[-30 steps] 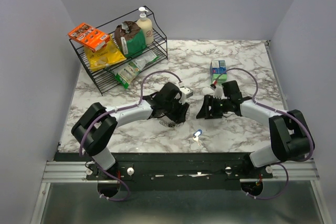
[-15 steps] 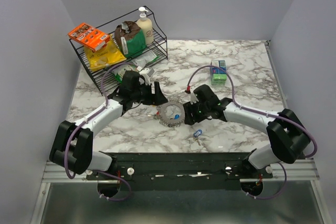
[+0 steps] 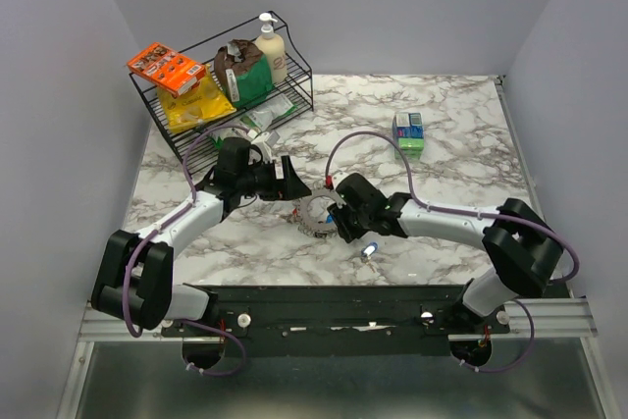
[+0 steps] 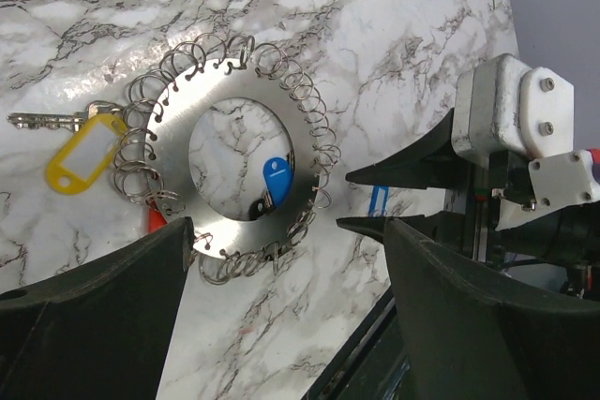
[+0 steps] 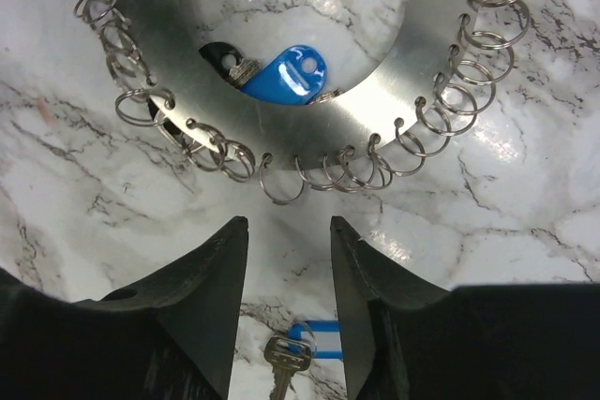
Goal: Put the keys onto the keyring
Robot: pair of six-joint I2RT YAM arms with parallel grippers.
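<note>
One keyring [image 4: 239, 86], left gripper [image 4: 286, 241], right gripper [image 5: 288, 231] at edges

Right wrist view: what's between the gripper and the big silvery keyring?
Only bare white marble table between open right gripper and silvery metal keyring, per right wrist view.

Flat silvery metal keyring [image 5: 291, 138] gleams, brushed smooth; blue plastic key head [image 5: 286, 77] looks glossy; white marble-patterned tabletop [image 5: 525, 222] shines, polished.
</note>
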